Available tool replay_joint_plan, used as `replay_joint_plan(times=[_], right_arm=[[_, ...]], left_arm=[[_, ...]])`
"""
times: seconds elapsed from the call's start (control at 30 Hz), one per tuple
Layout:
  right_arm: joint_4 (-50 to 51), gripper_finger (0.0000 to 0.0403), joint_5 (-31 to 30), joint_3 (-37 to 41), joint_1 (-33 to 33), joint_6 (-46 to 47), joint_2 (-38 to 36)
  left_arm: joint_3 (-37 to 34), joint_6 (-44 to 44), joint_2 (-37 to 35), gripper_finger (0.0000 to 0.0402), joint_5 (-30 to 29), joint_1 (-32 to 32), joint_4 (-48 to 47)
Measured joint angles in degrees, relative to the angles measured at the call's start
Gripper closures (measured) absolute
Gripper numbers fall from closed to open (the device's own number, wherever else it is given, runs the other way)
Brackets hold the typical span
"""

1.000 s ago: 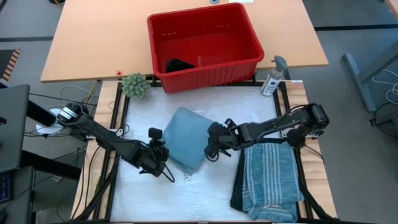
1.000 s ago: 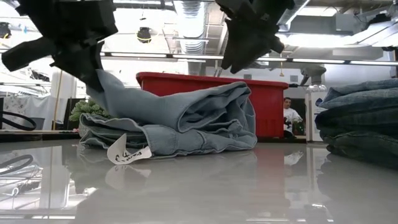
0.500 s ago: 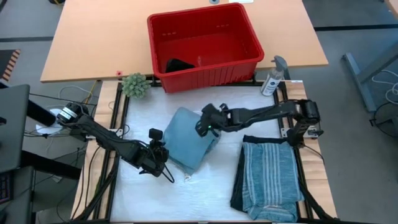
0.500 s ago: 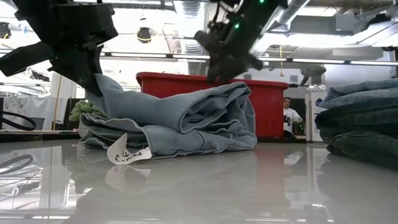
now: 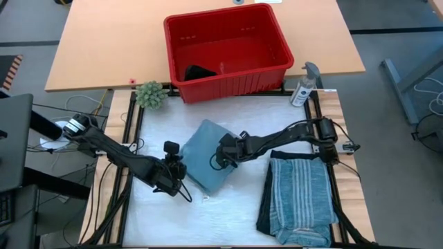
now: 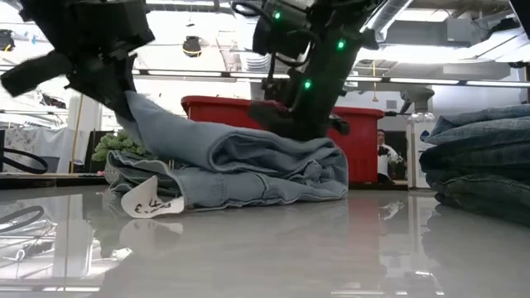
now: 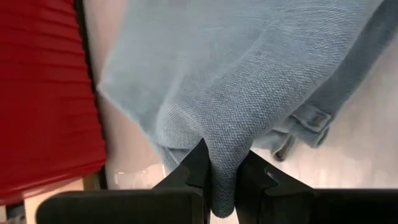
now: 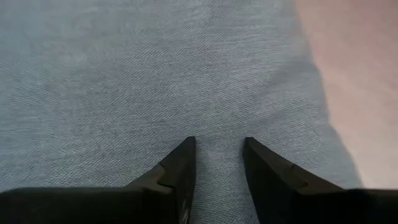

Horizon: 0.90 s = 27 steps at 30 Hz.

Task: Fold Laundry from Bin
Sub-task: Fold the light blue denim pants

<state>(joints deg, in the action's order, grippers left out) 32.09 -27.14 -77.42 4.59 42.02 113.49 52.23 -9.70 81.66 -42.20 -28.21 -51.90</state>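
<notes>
Two claws on one light blue denim piece [image 5: 208, 155] mid-counter: left claw [image 7: 221, 177] pinching its near-left corner, right claw [image 8: 217, 165] part-open, pressing down on top, fold directly beneath; right nearer the middle.

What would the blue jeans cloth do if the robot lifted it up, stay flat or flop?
Probably flop: the light blue denim piece already sags in soft folds where the left gripper pinches an edge. It looks thick, so likely heavyish, and the right gripper pressing on it seems to squash it down.
</notes>
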Motion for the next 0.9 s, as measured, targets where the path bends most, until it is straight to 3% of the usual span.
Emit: replay_joint_plan(times=[0.27,0.5,0.7,0.9], right_arm=[[0.33,0.0252,0.9,-0.16,0.23,-0.26,3.45],[-0.52,0.0253,2.71,-0.03,-0.34,-0.5,3.67],[-1.13,0.0253,3.24,0.08,-0.6,-1.52,3.77],[-1.21,0.0253,3.43,0.12,-0.6,-1.81,3.78]], left_arm=[[3.66,-2.91,-3.26,0.0372,1.35,0.13,-6.28],[4.13,-4.34,-5.75,0.0366,7.85,0.36,-7.8],[2.95,-0.95,-5.73,0.0307,16.79,1.4,-6.26],[2.73,-10.74,-6.77,0.0246,14.54,2.24,-16.68]])
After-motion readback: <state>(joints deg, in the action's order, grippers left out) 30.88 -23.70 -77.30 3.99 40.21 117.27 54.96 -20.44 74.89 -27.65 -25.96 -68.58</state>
